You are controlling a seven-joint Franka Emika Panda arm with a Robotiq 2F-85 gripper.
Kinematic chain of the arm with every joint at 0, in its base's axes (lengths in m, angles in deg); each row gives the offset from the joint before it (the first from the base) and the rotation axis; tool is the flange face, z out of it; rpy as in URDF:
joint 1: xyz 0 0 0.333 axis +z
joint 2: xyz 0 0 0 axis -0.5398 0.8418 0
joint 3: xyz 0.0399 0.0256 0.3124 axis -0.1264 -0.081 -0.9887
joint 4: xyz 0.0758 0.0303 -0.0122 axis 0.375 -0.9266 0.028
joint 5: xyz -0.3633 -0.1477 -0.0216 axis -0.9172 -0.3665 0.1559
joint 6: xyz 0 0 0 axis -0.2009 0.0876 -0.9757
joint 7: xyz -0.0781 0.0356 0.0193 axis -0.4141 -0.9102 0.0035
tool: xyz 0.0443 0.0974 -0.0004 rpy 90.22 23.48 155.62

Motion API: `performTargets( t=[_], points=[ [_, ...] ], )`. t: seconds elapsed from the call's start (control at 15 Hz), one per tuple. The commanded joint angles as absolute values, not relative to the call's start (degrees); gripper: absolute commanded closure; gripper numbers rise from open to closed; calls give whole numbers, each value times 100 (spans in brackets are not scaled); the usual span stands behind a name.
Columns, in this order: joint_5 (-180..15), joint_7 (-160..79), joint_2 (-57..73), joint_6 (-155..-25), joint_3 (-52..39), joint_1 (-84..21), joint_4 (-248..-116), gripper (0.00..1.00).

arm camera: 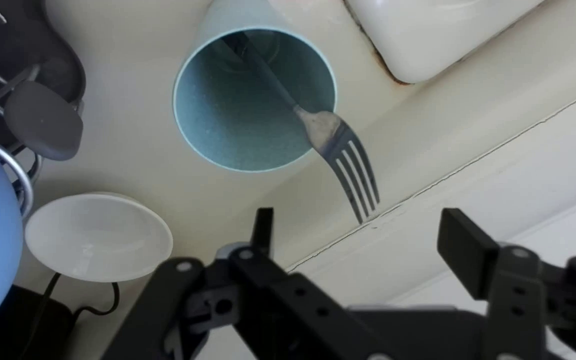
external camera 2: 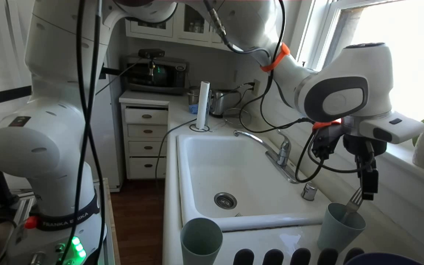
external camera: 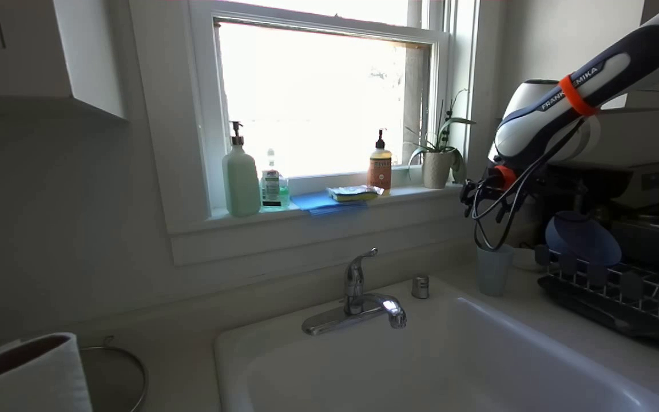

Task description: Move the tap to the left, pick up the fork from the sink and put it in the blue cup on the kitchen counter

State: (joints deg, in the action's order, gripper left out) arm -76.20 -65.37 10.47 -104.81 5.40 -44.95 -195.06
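Note:
The blue cup (external camera 2: 339,232) stands upright on the kitchen counter (external camera 2: 271,239) beside the sink (external camera 2: 248,222); it also shows in the wrist view (arm camera: 248,125). A fork (arm camera: 323,131) leans in it, handle down and tines out over the rim; in an exterior view the tines (external camera 2: 354,200) are beside my finger. My gripper (arm camera: 355,232) is open and empty above the cup, with the tines short of the gap between its fingers. The tap (external camera 2: 285,151) has its spout swung toward the paper-roll side. The tips of another fork (external camera 2: 238,214) show in the sink, the rest hidden by the rim.
A second pale tumbler (external camera 2: 201,239) stands at the counter's front. A dish rack (external camera: 621,286) with a bright blue dish (external camera: 583,239) is beside the cup. A white bowl (arm camera: 99,237) lies near the wall. Bottles (external camera: 242,177) and a potted plant (external camera: 438,169) line the windowsill.

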Motion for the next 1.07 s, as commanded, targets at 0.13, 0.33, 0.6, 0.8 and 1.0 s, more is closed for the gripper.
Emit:
performTargets(
  t=[0.13, 0.33, 0.6, 0.8, 1.0],
  points=[
    [-8057, -6674, 467, -9441, 722, -4247, -19335, 0],
    [-8341, -6518, 19, -8510, 632, -4213, -19175, 0],
    [-8943, -6680, -459, -7564, 528, -4179, -18864, 0],
    [-8780, -6531, -426, -7670, 445, -4308, -18829, 0],
    [-8780, -6529, -379, -7673, 445, -4317, -18832, 0]
  ],
)
